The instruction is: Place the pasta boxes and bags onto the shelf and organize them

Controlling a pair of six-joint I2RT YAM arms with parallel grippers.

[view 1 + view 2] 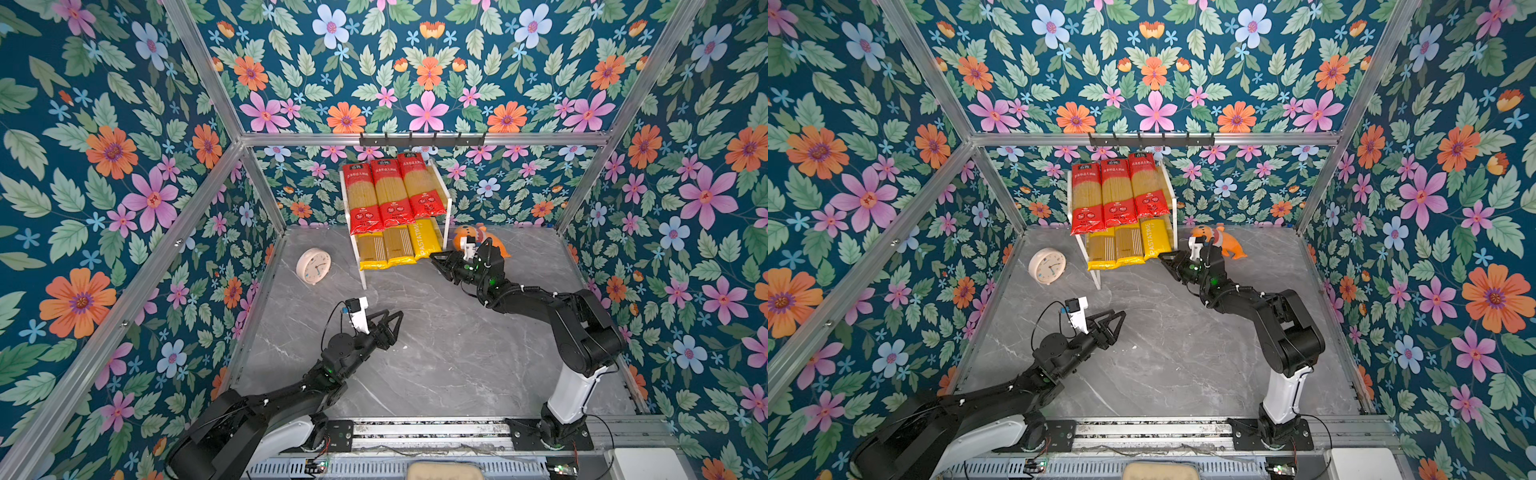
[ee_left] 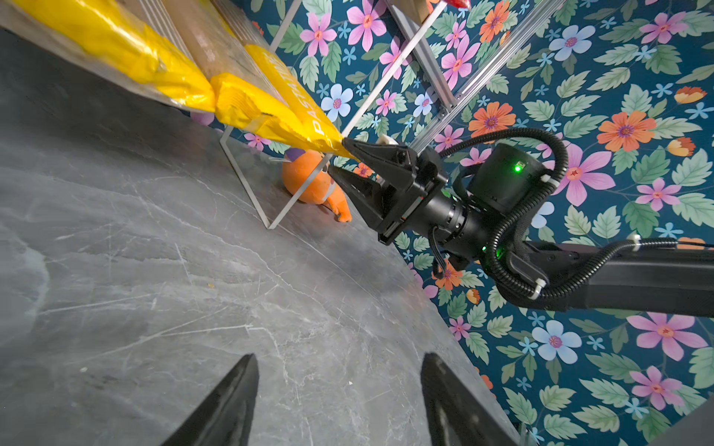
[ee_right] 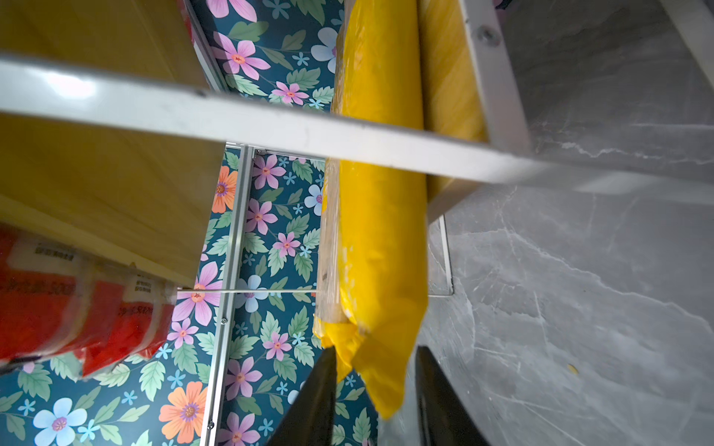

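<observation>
as all six packs are already carried by the shelf [image 1: 363,279], the last placement is judged to be at its release. three red packs [image 1: 390,191] are laid side by side on the upper board [image 3: 96,173], and three yellow packs [image 1: 386,249] are laid side by side on the lower board [image 3: 450,96], with their near ends overhanging its front edge. the yellow pack marked "pastatime" [image 1: 424,241], outermost on the right in both top views, is met at its near end by the right claw [image 2: 337,156]: its fingers [image 2: 371,154] are seen parted in the wrist views, one touching the crimped end and the other standing clear, so the pack is not pinched. the left claw [image 1: 388,322] is held spread and empty above the bench [image 1: 436,353], well apart from the shelf. next, a straight withdrawal of the right claw is called for, so that the loose end is not dragged off the board; the orange plush toy [image 1: 1231,245] just beside that arm should be avoided
</observation>
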